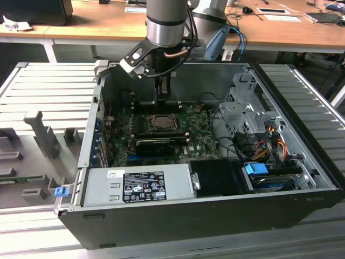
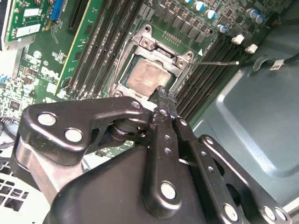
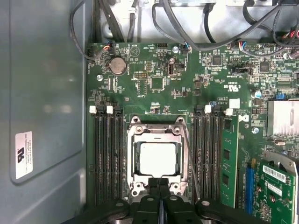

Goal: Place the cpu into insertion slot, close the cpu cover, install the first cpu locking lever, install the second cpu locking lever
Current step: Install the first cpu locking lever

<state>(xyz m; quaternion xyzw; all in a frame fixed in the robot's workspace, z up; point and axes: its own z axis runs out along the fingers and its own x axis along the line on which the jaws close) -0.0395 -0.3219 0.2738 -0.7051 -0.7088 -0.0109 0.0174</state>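
The cpu [image 3: 158,158] sits flat in the insertion slot [image 3: 130,154]. The cpu cover [image 3: 158,132] lies flat around it. The pincer [image 3: 159,182] is just beside one edge of the cover, and the cpu lies right ahead of its tips. Its two fingers are pressed together and hold nothing. A thin lever [image 2: 217,62] sticks out beside the slot.

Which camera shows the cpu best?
The first wrist view: it looks nearly straight down on the cpu, its whole face framed by the cpu cover. The second wrist view shows it slanted, one edge behind the tool. The exterior view shows it small, distant.
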